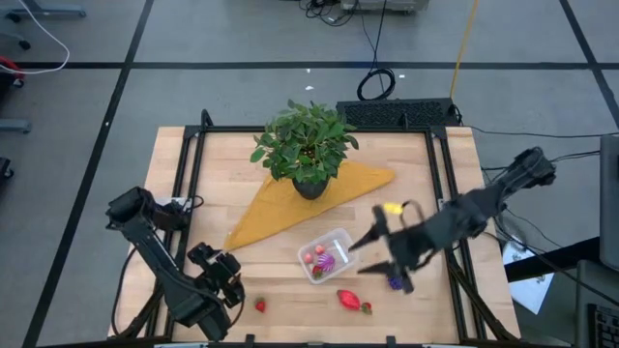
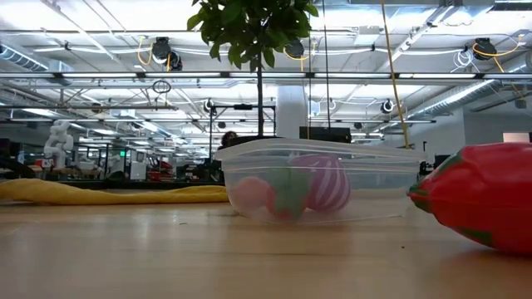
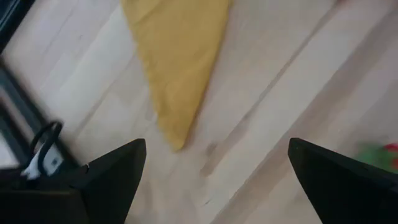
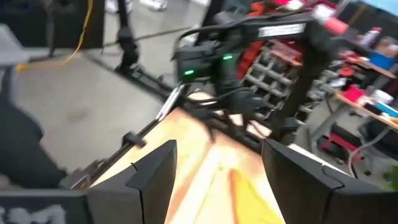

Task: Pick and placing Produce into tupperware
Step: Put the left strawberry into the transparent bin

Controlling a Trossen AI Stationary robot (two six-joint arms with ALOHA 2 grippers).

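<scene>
Wooden table (image 1: 290, 290) fills the high view, set on a grey floor. A potted plant (image 1: 306, 145) stands at the far middle on the wide end of a yellow cloth (image 1: 290, 205). The tupperware (image 1: 326, 253) sits near the front middle with pink and red produce inside. Four more pieces lie outside it: a small red strawberry (image 1: 260, 305) near my left gripper (image 1: 230, 275), a larger red piece (image 1: 349, 299) with another small strawberry (image 1: 366, 307) touching it, and a purple piece (image 1: 395, 282) just below my right gripper (image 1: 372, 253). My right fingers stand apart beside the container, holding nothing. My left arm waits at the front left corner.

Level with the tabletop, the low view shows the tupperware (image 2: 320, 180) in the middle, a pink round piece (image 2: 253, 198) and a pink striped piece (image 2: 326, 181) visible through its clear walls. A big red piece (image 2: 482, 195) lies close at the right edge. The cloth (image 2: 108, 193) stretches behind on the left.

My left wrist view looks down on bare wood and the pointed end of the cloth (image 3: 177, 56); my left fingers (image 3: 118, 171) are spread wide, empty.

My right wrist view shows my fingers (image 4: 155, 171) well apart with nothing between them, the table edge and cluttered room beyond.
</scene>
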